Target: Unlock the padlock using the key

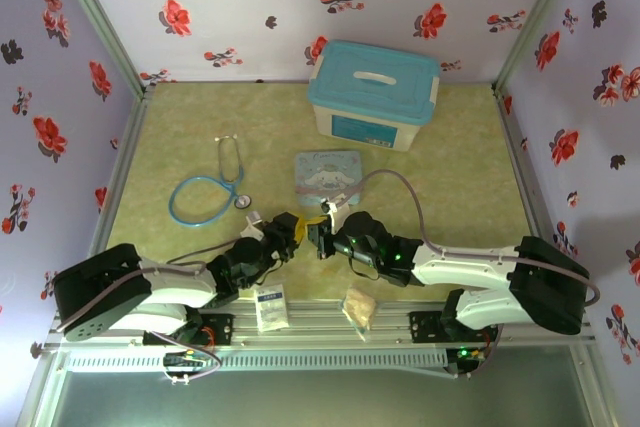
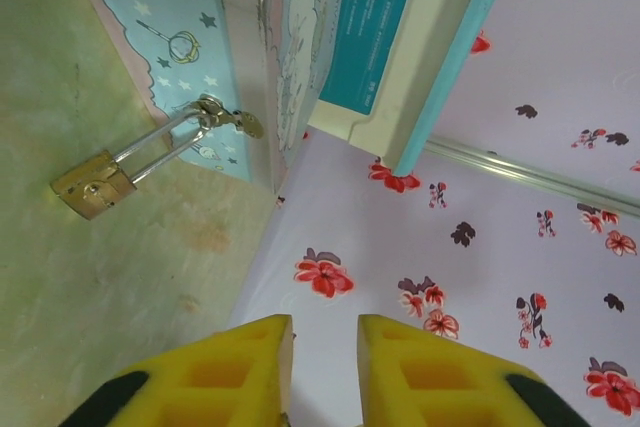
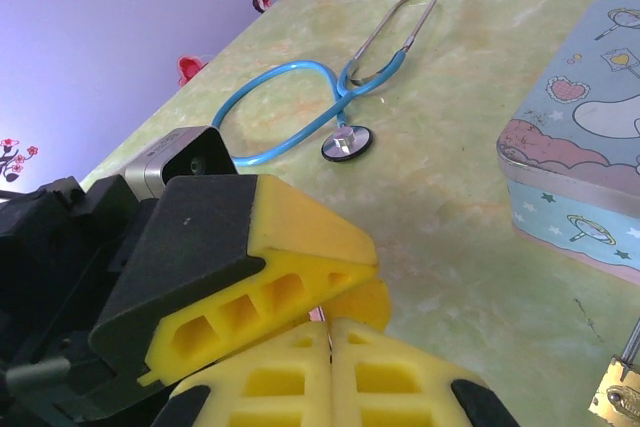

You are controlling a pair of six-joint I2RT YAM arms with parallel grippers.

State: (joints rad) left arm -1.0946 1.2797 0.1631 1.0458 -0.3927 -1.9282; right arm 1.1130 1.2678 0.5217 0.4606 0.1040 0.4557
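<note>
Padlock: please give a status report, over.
Left claw open, empty. Right claw shut, close beside left claw. Padlock shackle through tin hasp, body on table. No obstacle seen at padlock.

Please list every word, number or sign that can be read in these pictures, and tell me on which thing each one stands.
No text can be read with certainty.
Label on the storage box: rows of white print on teal, too blurred to read.
White packet: blue print, too small to read.
Tin: drawings of stars and a cartoon figure, no words legible.
Padlock: no marking legible.
</note>
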